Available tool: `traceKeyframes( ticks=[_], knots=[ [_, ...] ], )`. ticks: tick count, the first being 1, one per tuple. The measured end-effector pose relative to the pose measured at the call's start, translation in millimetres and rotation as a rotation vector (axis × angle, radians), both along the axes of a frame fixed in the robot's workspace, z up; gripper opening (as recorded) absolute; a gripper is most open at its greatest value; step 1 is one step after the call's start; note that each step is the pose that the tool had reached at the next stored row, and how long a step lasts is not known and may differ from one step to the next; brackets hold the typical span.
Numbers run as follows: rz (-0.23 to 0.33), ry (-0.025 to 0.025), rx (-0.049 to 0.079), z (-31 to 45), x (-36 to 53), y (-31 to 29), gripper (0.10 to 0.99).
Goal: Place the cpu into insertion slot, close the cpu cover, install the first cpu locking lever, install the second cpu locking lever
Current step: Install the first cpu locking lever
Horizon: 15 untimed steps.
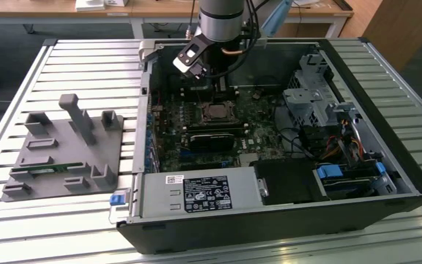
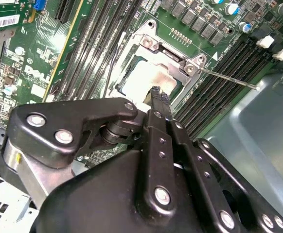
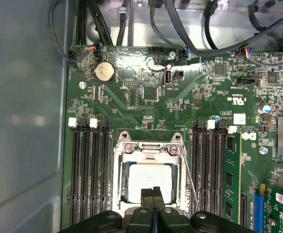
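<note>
Arm upright, jaws closed together over cpu.

My arm hangs over the far edge of the slatted counter and reaches into the open computer case. The case lies on its side toward the counter's edge at the exterior view's right. My fingers sit inside the case just above the insertion slot, a small square with a pale metal rim on the green board. I cannot tell whether they touch it. Near the counter's opposite edge rests a grey fixture with upright pegs, and a green strip lies in it.
</note>
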<state>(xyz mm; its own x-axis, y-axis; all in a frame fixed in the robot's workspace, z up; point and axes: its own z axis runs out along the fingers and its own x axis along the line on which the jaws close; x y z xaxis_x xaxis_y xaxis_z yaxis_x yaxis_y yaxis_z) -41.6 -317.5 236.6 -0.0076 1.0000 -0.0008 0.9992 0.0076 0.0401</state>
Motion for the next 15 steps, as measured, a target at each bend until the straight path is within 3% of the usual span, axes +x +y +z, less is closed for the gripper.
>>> traceKeyframes(
  ticks=[15],
  knots=[
    [0.000,0.0000,0.000,17.0,0.0,0.0,0.106]
  ],
)
